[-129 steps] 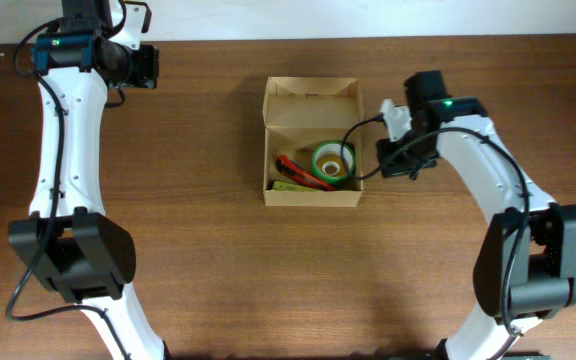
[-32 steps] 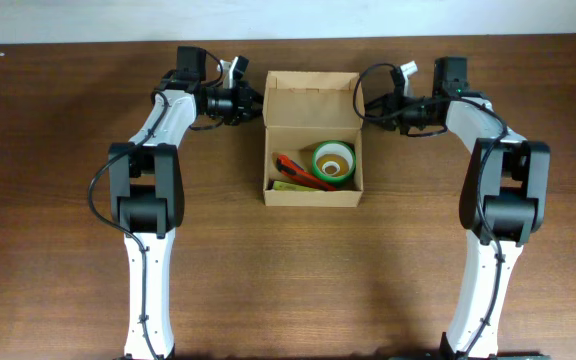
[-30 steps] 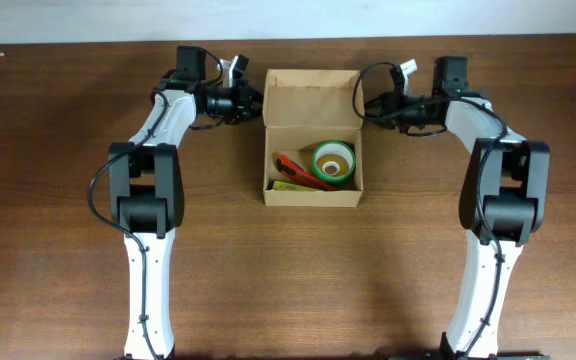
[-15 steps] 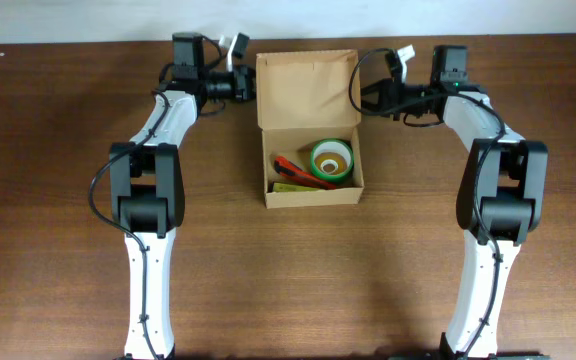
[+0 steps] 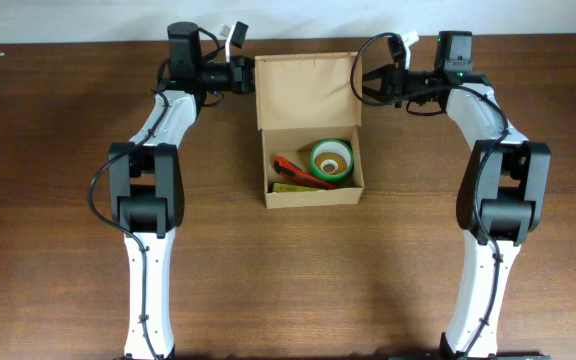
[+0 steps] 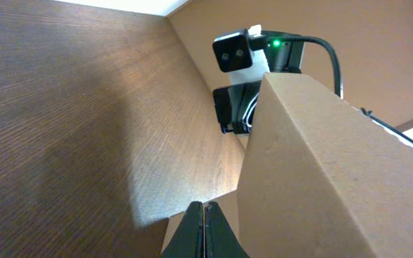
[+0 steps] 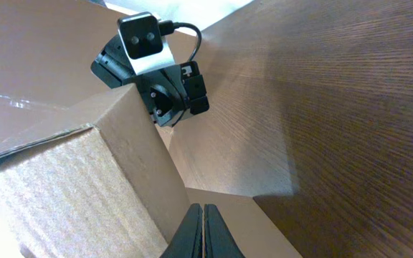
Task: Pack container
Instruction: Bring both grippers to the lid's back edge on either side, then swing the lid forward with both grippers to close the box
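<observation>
The container, a small tan cardboard box, stands in the middle of the table with its flap lid raised at the far side. Inside lie a green tape roll and an orange-red tool. My left gripper is shut at the lid's left edge, my right gripper shut at its right edge. In the left wrist view the shut gripper rests against a side tab of the lid, nothing between the fingers. The right gripper stands the same way against its tab.
Dark wooden table all around the box. Both arms reach in from the near side and bend toward the far edge. Each wrist view shows the other arm's camera across the lid.
The shut left gripper has moved sideways toward the box, the shut right one toward the far edge of the table, and the lid has swung up from lying back to standing higher.
</observation>
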Controlling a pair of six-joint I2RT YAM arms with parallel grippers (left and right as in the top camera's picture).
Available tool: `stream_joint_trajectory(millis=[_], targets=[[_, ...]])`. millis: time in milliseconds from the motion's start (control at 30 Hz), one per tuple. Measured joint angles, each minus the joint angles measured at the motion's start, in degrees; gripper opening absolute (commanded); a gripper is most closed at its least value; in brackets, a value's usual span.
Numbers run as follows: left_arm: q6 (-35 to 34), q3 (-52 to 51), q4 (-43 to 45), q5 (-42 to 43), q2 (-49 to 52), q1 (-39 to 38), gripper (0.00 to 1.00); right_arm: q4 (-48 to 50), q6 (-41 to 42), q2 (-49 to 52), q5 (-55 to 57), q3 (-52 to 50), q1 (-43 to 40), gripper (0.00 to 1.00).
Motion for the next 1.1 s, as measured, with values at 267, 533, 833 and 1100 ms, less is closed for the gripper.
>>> stream_joint_trajectory(millis=[267, 533, 833, 1100], targets=[[0.0, 0.0, -0.1, 1.3, -3.7, 0.2, 0.02, -1.1, 0.2, -0.6, 0.0, 0.0, 0.0, 0.04], [0.1, 0.0, -0.2, 2.6, -7.2, 0.0, 0.02, -6.8, -1.4, -5.4, 1.9, 0.3, 0.0, 0.04], [4.6, 0.0, -10.5, 2.0, -8.0, -0.9, 0.02, -24.5, -13.7, -11.7, 14.4, 0.9, 0.2, 0.04], [31.2, 0.1, -50.9, -7.0, -14.4, -1.7, 0.02, -31.6, -19.7, -12.7, 17.9, 2.7, 0.4, 0.04]])
